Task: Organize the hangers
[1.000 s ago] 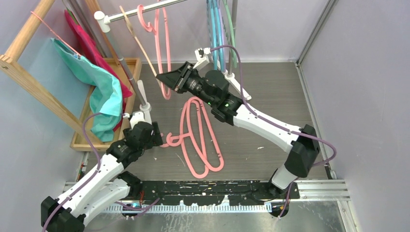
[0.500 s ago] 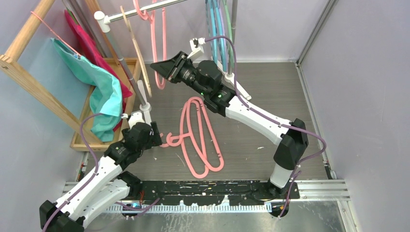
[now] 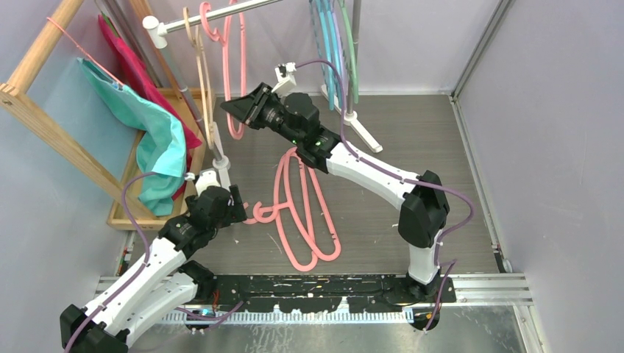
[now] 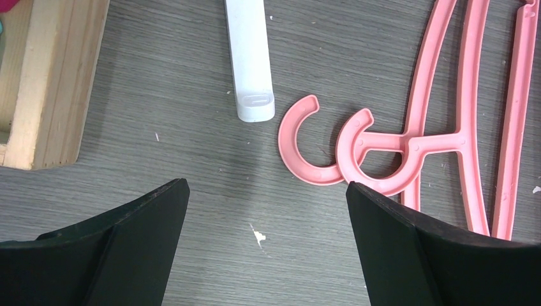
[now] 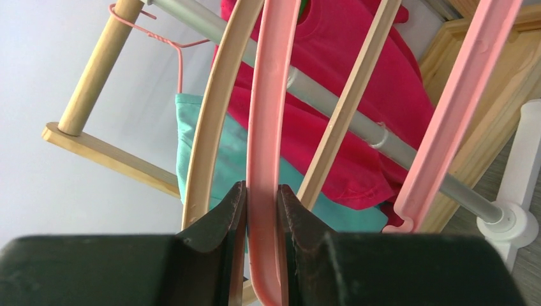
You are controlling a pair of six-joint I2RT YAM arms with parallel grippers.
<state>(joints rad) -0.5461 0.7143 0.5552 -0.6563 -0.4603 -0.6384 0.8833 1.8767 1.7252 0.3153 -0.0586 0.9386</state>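
Observation:
My right gripper [image 3: 235, 110] is shut on a pink hanger [image 3: 234, 73] whose hook sits over the grey rail [image 3: 221, 12], close beside a beige hanger [image 3: 200, 81]. In the right wrist view the gripper [image 5: 261, 191] clamps the pink hanger's bar [image 5: 271, 95], with the beige hanger [image 5: 214, 108] just to its left. Two pink hangers [image 3: 302, 209] lie on the floor. My left gripper [image 3: 241, 208] is open and empty low over the floor, and in the left wrist view [image 4: 265, 191] the two pink hooks [image 4: 306, 150] lie just ahead of it. Blue, teal and green hangers [image 3: 335, 44] hang at the back.
A wooden frame rack [image 3: 44, 125] with teal [image 3: 158, 147] and red [image 3: 129, 66] cloths stands at the left, its base showing in the left wrist view [image 4: 54, 83]. A white rail-stand foot [image 4: 250, 57] lies ahead of my left gripper. Walls close in on the right and back.
My right gripper has moved left and toward the back with the pink hanger, bringing it along the rail up to the beige hanger. The left arm has not moved.

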